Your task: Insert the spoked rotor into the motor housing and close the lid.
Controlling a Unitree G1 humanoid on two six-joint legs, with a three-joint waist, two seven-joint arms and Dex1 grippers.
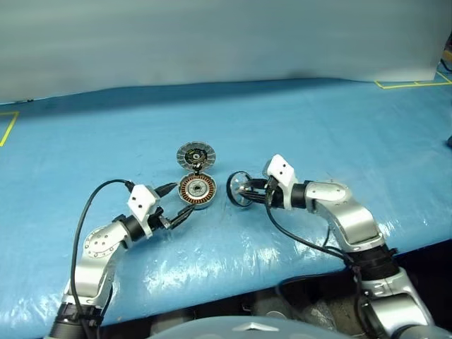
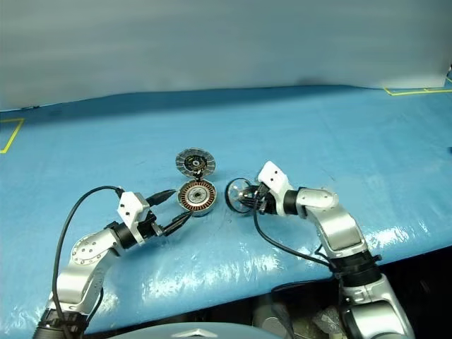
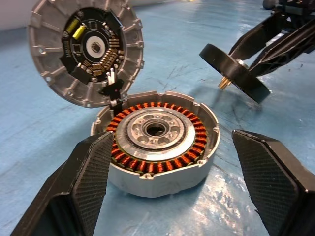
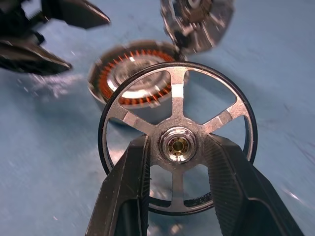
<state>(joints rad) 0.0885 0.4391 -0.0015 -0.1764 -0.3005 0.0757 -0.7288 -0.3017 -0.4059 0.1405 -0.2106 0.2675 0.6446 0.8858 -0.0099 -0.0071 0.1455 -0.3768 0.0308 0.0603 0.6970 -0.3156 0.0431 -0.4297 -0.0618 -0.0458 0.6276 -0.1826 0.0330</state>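
Right tool (image 4: 177, 162) clamped on the rotor (image 4: 176, 142), fingers either side of the hub, wheel held off the desk (image 1: 318, 127) on edge, tilted. Housing (image 3: 157, 142) sits ahead of this tool and to its left, near but apart, bore facing up, lid (image 3: 86, 51) standing open at the far rim. Left tool (image 3: 172, 191) spread wide, fingers flanking the housing, not touching. Right arm does the insert: rotor must tip flat, shaft down, over the bore.

Shiny metal spoked rotor (image 4: 177, 147), cast grey motor housing (image 3: 160, 147), probably glossy plastic sheet (image 1: 296, 127)
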